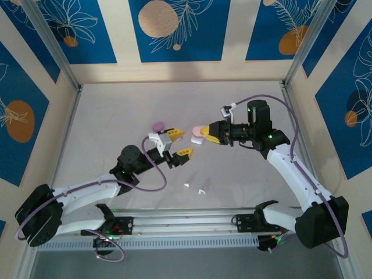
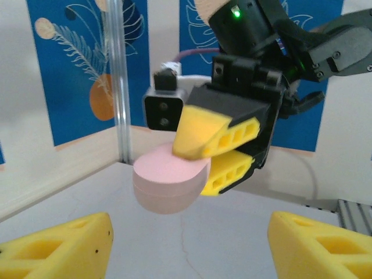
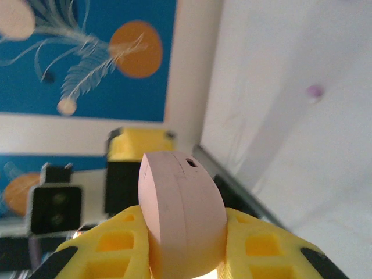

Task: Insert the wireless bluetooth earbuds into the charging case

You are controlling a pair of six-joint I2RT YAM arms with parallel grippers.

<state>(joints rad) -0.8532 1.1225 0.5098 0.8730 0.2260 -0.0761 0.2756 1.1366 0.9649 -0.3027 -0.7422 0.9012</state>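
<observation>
earbuds: two small white pieces lie loose on the table, just beyond the base rail, near each other but not touching. they are too small to tell how they are oriented. bare surface surrounds them on all sides.

further in, the left gripper stands above mid-table with its jaws spread wide and nothing between them. the left wrist view shows its yellow fingertips far apart at the lower corners. it points at the right gripper, near it but not touching.

the right gripper is clamped on a pink case, lid closed. the left wrist view shows the case gripped top and bottom, seam level, and apparently off the surface. the right wrist view alone shows a small dark hole on the case's edge.

beyond the left gripper, a lilac item rests on the table, apart from both grippers. the right wrist view shows it as a small blur, so i cannot tell whether it is a case or a bud.

the surface is pale grey, and its far half is open. metal frame posts and walls of blue leaf-patterned panels enclose three sides.
</observation>
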